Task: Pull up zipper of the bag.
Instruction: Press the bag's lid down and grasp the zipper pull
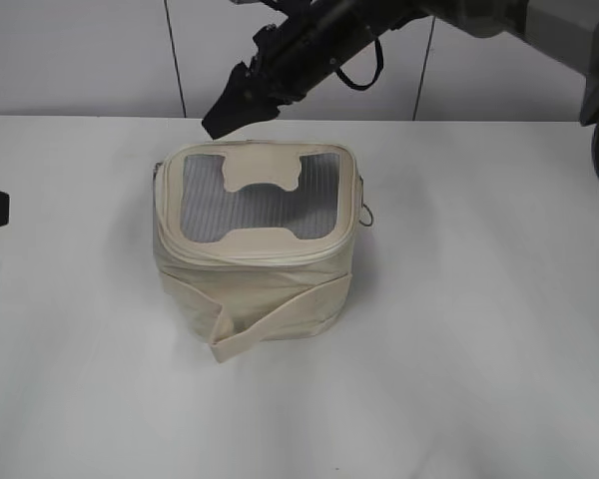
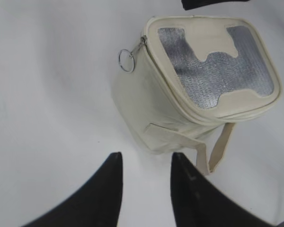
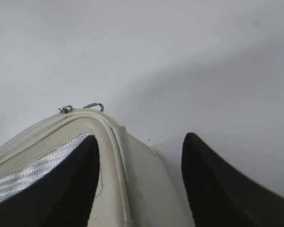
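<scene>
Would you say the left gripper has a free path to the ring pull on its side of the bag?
Probably yes. The left gripper is open and apart from the bag. The ring pull hangs off the lid's corner facing it, with only bare table between. The strap lies off to the side.

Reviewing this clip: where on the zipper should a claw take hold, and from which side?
Grip the ring pull, not the track. In the left wrist view it hangs free off the bag's upper corner, clear of the wall, so fingers can probably close across its flat faces. Come from the bag's left side, where the open left claw already faces it. The right claw hovers open at the lid's far edge.
</scene>
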{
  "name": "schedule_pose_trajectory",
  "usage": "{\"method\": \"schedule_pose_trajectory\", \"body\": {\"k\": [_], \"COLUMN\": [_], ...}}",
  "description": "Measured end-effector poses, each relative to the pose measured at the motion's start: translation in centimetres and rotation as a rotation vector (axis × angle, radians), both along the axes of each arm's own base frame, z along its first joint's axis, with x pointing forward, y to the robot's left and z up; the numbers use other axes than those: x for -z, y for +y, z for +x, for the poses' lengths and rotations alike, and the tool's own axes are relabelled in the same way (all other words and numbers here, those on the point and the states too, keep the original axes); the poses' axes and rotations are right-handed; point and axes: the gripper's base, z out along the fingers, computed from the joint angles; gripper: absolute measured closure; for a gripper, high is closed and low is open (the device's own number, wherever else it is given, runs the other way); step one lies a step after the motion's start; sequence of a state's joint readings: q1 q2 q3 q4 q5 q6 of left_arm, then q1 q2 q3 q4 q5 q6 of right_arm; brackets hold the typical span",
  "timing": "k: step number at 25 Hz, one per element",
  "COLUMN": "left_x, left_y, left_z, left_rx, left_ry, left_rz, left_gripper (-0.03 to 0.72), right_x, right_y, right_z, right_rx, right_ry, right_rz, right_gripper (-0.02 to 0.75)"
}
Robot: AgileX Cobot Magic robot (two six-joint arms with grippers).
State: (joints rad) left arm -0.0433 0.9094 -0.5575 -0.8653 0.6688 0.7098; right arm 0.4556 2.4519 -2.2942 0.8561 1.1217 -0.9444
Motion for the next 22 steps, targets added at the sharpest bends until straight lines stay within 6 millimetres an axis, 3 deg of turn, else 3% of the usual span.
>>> {"method": "schedule_pose_trajectory", "body": {"k": [5, 9, 12, 16, 20, 22], "left_x": [-0.6, -0.2, 0.6, 1.6, 2.8, 3.4], "left_y": [-0.2, -0.4, -0.7, -1.0, -0.7, -0.1], "left_z": [2.0, 3.4, 4.4, 5.4, 6.8, 7.5], "left_rx": [0.033, 0.067, 0.091, 0.119, 0.117, 0.124], "left_ry": [-0.023, -0.024, -0.014, -0.006, -0.001, -0.003], "left_rz": [0.016, 0.020, 0.003, -0.019, -0.064, -0.095], "left_gripper": [0.400, 0.400, 0.400, 0.390, 0.333, 0.295], "right_x": [2.5, 3.1, 3.1, 3.1, 3.2, 3.2], "right_y": [0.2, 0.2, 0.3, 0.3, 0.6, 0.6], "right_z": [0.0, 0.0, -0.1, -0.2, -0.5, -0.5], "right_rx": [-0.016, -0.014, -0.017, -0.023, -0.039, -0.038], "right_ry": [0.097, 0.131, 0.145, 0.151, 0.146, 0.148], "right_rz": [-0.024, -0.033, -0.024, -0.022, -0.044, -0.050], "right_gripper": [0.294, 0.316, 0.397, 0.444, 0.650, 0.681]}}
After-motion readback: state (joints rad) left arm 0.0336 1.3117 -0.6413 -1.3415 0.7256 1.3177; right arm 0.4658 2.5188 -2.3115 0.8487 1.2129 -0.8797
